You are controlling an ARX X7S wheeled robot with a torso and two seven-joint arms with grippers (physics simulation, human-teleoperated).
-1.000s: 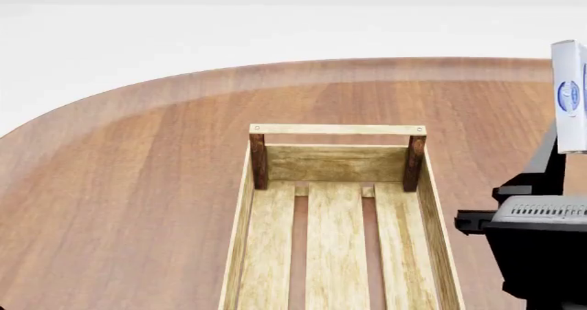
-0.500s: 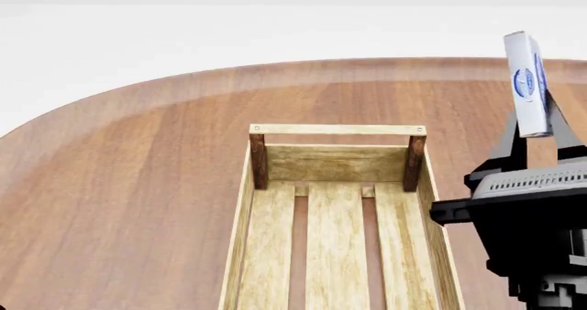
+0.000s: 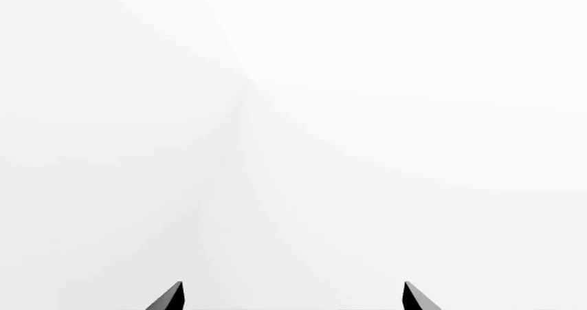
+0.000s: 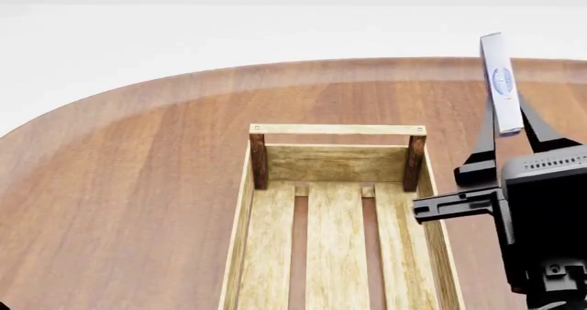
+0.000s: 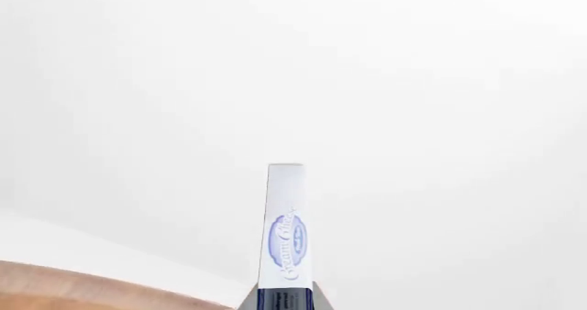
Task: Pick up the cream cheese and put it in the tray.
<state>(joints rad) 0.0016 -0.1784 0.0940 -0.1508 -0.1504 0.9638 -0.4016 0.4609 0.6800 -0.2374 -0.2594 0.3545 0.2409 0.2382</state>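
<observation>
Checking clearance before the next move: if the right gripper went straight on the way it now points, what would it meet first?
Nothing, as far as the right wrist view shows: beyond the cream cheese held upright in the right gripper, only blank white background appears, though depth is unclear.

Tray's [image 4: 337,207] near end and the right gripper's [image 4: 502,139] body (black) beyond the head view's edge.

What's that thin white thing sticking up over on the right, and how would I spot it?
Start at the long light-wood tray on the round brown table. Just right of the tray's far end, the robot's black right hand holds the cream cheese upright on its narrow edge above the tabletop. It is a slim white box with a blue oval logo.
</observation>
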